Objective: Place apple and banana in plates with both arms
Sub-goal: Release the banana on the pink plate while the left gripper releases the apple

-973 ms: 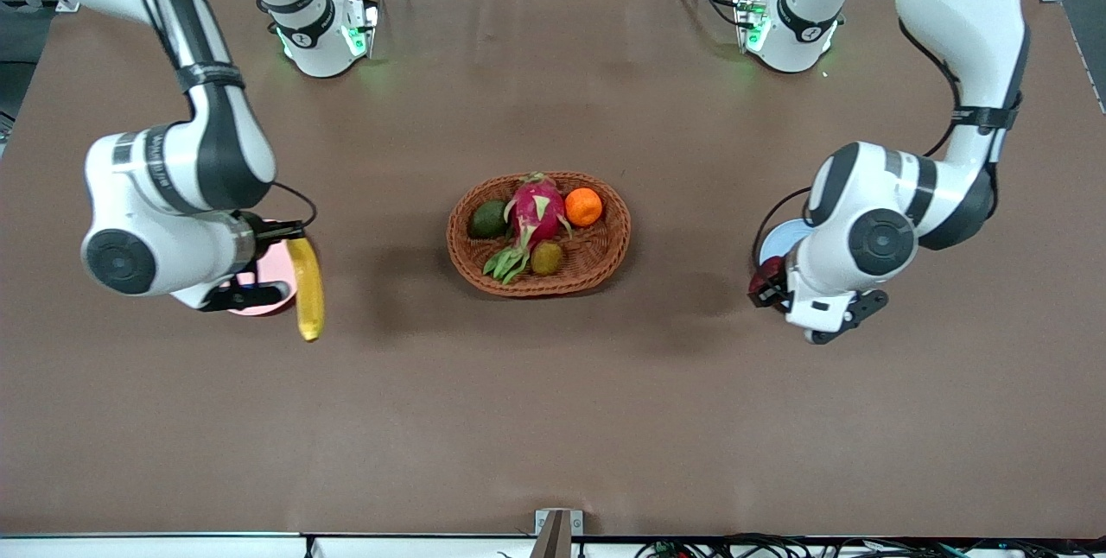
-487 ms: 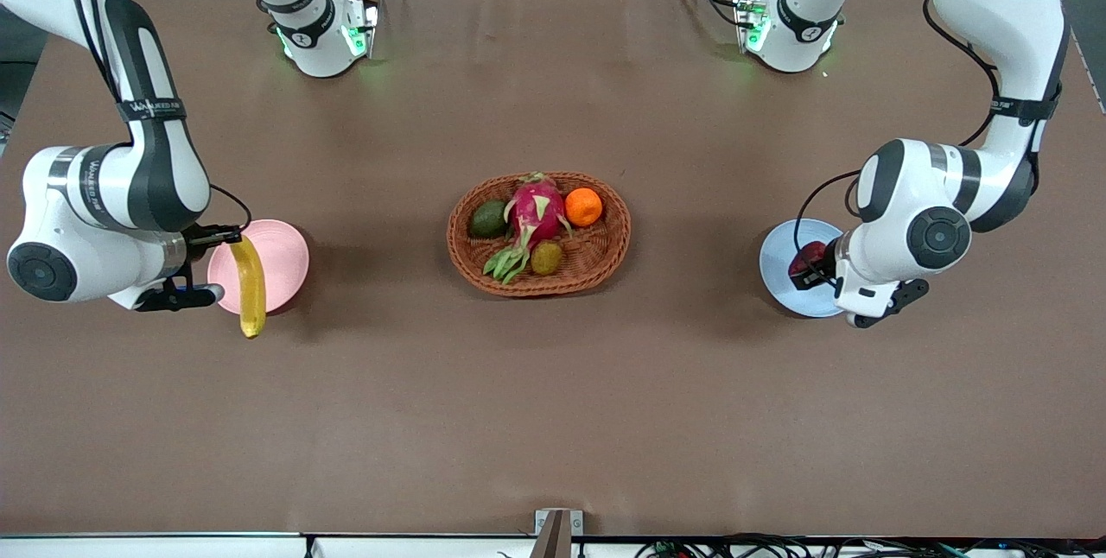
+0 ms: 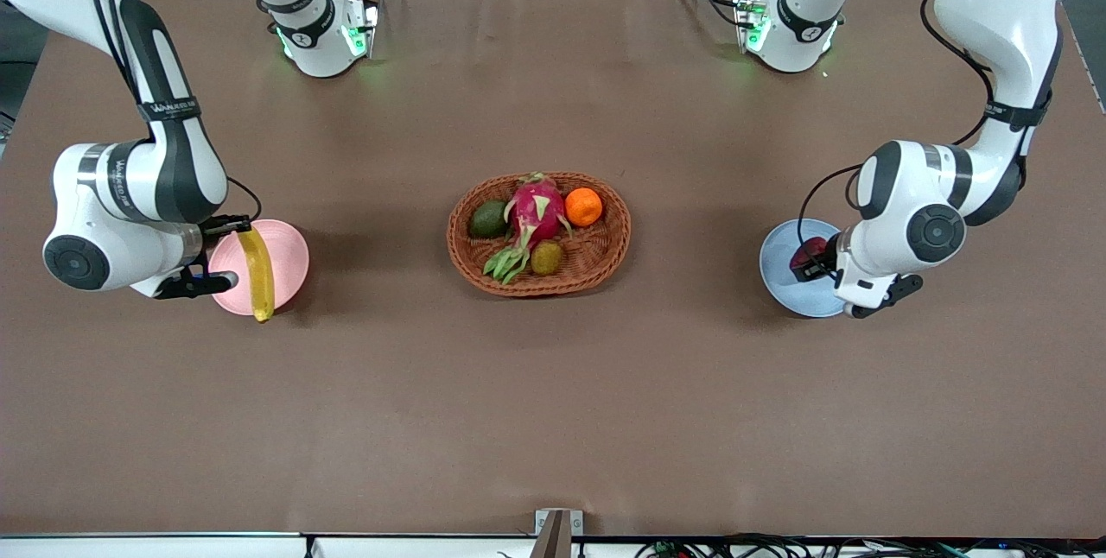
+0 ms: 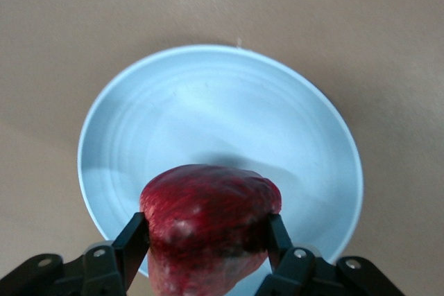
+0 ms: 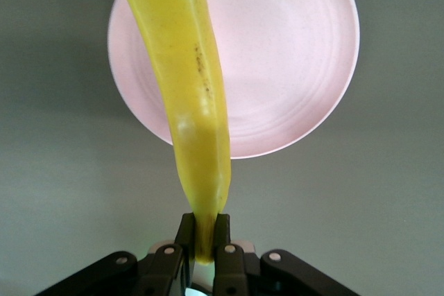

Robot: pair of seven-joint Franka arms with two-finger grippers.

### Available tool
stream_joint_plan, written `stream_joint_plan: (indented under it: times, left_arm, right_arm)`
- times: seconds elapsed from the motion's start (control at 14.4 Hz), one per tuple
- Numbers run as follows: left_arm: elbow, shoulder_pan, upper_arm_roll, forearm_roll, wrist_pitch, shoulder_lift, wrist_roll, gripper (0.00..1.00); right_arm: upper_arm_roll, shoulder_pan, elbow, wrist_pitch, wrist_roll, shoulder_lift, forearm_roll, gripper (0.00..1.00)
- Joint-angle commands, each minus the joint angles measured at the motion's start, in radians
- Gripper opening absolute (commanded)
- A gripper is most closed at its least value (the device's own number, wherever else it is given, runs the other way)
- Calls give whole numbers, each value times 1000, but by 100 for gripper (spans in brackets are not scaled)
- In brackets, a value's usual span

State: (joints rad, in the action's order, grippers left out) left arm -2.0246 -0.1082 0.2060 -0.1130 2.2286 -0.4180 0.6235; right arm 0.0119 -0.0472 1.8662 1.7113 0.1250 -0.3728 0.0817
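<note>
My right gripper (image 3: pixel 226 228) (image 5: pixel 202 233) is shut on one tip of the yellow banana (image 3: pixel 257 271) (image 5: pixel 186 88). The banana hangs over the pale pink plate (image 3: pixel 281 260) (image 5: pixel 284 67) at the right arm's end of the table. My left gripper (image 3: pixel 812 257) (image 4: pixel 208 237) is shut on the dark red apple (image 3: pixel 807 250) (image 4: pixel 208 223). It holds the apple over the light blue plate (image 3: pixel 782 277) (image 4: pixel 222 116) at the left arm's end.
An oval wicker basket (image 3: pixel 596 260) sits mid-table between the plates. It holds a pink dragon fruit (image 3: pixel 534 208), an orange (image 3: pixel 583 206), an avocado (image 3: pixel 488 219) and a kiwi (image 3: pixel 547 257). The brown table stretches bare toward the front camera.
The right arm swung the banana from the pink plate's inner edge to over it. The left arm carried the apple from the blue plate's edge to over it.
</note>
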Motion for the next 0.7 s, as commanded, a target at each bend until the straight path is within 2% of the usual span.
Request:
stream_joint_plan:
  times: [0.0,0.07,0.14,0.21,0.35,0.42,0.49,0.56,0.63]
  left_arm:
    - [-9,-19,10,-16,32,-10,-10,32]
    - [-8,-19,10,-16,34,-15,-10,43]
    - [-6,-19,10,-16,34,-15,-10,62]
    - [-5,-19,12,-16,34,-15,-10,100]
    - [4,-19,12,-16,29,-4,-10,100]
    - [13,-19,12,-16,28,4,-10,100]
    - [29,-19,12,-14,23,19,-8,100]
    - [40,-18,13,-13,22,36,-7,100]
    - [53,-16,13,-8,16,54,-5,100]
  right_arm:
    - [-15,-51,73,36,2,38,20,0]
    - [-15,-51,89,53,2,38,20,0]
    - [-15,-53,96,69,2,37,20,0]
    - [-15,-53,96,85,2,34,20,0]
    - [-15,-53,94,94,-1,25,20,5]
    - [-15,-54,91,90,-5,25,18,29]
    - [-15,-59,90,83,-5,26,18,77]
    - [-15,-62,82,82,-2,26,18,100]
    - [-16,-59,74,79,-4,29,18,100]
